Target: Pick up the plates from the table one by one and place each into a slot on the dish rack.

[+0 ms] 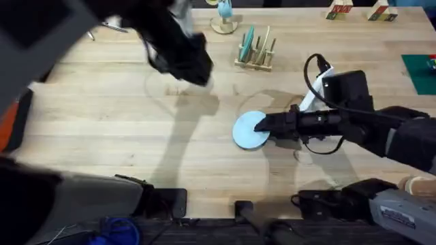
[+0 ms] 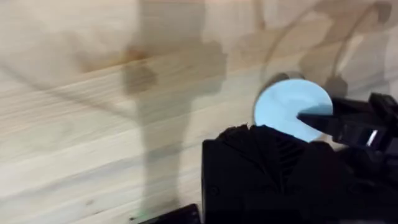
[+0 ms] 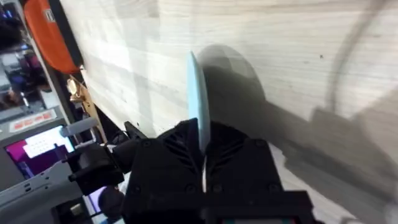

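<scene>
A light blue plate [image 1: 246, 132] is held tilted at the middle of the table [image 1: 102, 129], and my right gripper [image 1: 262, 125] is shut on its rim from the right. The right wrist view has this plate [image 3: 195, 93] edge-on between the black fingers [image 3: 168, 155], its shadow close beside it; I cannot tell if it touches the wood. The dish rack [image 1: 260, 56] stands at the back centre with a teal plate [image 1: 247, 42] upright in a slot. My left gripper [image 1: 180, 58] hangs high over the back left, shut and holding nothing. The left wrist view looks down on the plate [image 2: 283, 102].
A blue figure on a wooden disc [image 1: 225, 19] and wooden-and-red pieces [image 1: 340, 10] line the far edge. A green mat [image 1: 420, 71] lies at the right edge. Dark devices [image 1: 170, 201] sit along the front edge.
</scene>
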Tool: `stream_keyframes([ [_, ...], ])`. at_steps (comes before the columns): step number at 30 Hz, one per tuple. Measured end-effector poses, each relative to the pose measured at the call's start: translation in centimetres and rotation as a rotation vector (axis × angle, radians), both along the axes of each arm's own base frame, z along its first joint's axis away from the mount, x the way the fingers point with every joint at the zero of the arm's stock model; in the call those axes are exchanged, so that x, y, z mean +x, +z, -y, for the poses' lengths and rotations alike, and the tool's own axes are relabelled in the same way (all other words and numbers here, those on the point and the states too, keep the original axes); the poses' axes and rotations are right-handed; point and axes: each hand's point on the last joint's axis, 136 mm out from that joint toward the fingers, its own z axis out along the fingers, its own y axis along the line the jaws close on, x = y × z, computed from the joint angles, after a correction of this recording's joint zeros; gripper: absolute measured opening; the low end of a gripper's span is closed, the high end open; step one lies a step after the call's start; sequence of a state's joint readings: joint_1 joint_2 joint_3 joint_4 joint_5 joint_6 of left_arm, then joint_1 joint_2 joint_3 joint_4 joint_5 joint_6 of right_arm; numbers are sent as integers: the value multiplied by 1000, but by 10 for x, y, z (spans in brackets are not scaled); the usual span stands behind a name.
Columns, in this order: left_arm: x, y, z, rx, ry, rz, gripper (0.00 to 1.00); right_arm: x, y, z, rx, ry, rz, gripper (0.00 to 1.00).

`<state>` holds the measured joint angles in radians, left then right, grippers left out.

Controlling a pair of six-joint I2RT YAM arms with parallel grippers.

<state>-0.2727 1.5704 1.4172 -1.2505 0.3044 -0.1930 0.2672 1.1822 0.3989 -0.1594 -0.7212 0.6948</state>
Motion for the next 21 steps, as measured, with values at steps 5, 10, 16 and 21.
stream_keyframes([
  [5,12,51,-39,100,91,179,41,9,11,-2,1,22,58,31],
  [10,12,95,-71,204,166,348,41,20,24,-2,-31,44,106,32],
  [16,3,108,-91,293,201,395,103,26,38,12,-175,80,131,31],
  [21,1,104,-95,323,204,375,667,53,74,19,-268,93,261,32],
])
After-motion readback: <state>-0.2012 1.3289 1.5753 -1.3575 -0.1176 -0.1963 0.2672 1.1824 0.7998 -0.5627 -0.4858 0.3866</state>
